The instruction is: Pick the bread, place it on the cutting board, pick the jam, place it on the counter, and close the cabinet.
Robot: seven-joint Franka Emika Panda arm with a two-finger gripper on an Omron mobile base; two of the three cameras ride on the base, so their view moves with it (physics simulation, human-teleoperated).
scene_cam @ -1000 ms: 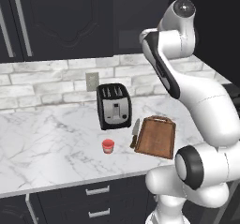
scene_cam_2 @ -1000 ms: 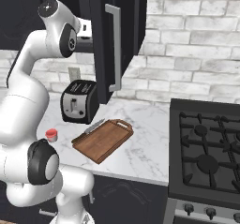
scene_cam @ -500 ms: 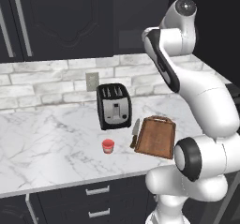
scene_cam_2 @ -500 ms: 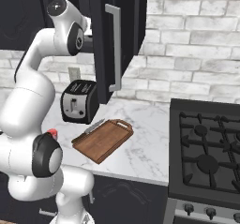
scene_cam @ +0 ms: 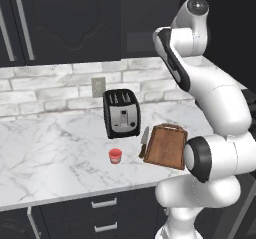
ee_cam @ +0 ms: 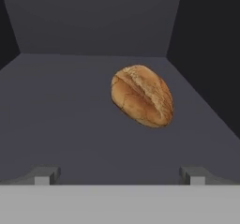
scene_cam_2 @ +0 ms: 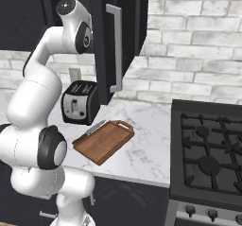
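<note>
Bread (ee_cam: 142, 95) lying on the dark grey cabinet floor (ee_cam: 70, 124), seen in the hand view slightly right of centre and ahead of the pincer (ee_cam: 119, 175). Pincer wide: both finger tips (ee_cam: 42, 176) far apart at the bottom of that view, nothing between them, clear of the bread. Cabinet walls closing in on the left, right and back around the bread.

Cutting board (scene_cam: 166, 146) flat on the white marble table (scene_cam: 55, 148), handle cut-out at the far end, in front and to the right of the black-and-silver toaster (scene_cam: 121, 113). Knife (scene_cam: 144, 141) along the board's left edge, just beside it; touching or not, cannot tell. Jam (scene_cam: 115, 156) upright on the table, in front of the toaster and left of the board, apart from both.

Right base view: cabinet (scene_cam_2: 124, 36) door standing open, long silver bar handle (scene_cam_2: 115, 49) vertical, above the toaster (scene_cam_2: 80, 102) and cutting board (scene_cam_2: 104, 141). Gas stove (scene_cam_2: 208, 149) right of the table.
</note>
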